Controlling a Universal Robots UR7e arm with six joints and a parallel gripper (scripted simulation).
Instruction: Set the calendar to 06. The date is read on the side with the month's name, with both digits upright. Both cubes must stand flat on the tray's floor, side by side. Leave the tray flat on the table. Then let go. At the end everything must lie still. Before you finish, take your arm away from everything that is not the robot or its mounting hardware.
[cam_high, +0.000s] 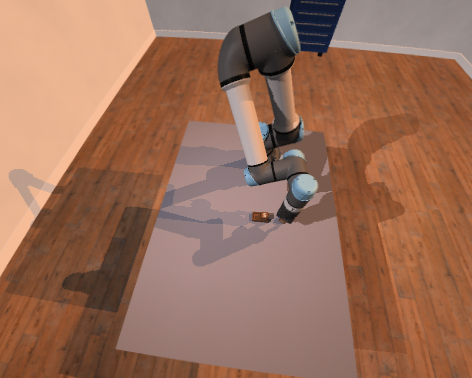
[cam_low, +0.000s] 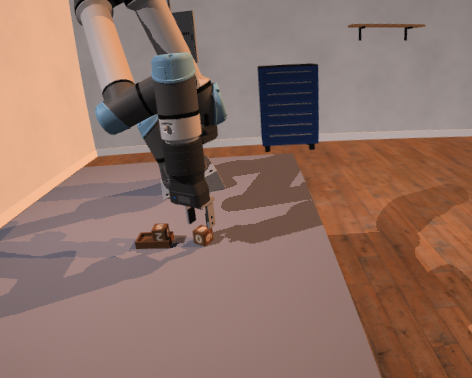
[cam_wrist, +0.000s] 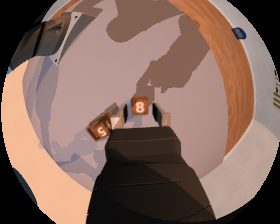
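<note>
My gripper (cam_low: 200, 217) hangs spread and empty just above the loose cube (cam_low: 202, 235), lower centre of the exterior view. Left of it, the tray (cam_low: 150, 243) holds the second cube (cam_low: 161, 232). Blue cabinet (cam_low: 288, 105) stands far behind.

A grey-pink table top (cam_low: 240, 310) carried a small wooden tray (cam_low: 148, 243) and, just beside it on the right, one loose cube (cam_low: 202, 236). Shadows of the arm lay across the surface.
</note>
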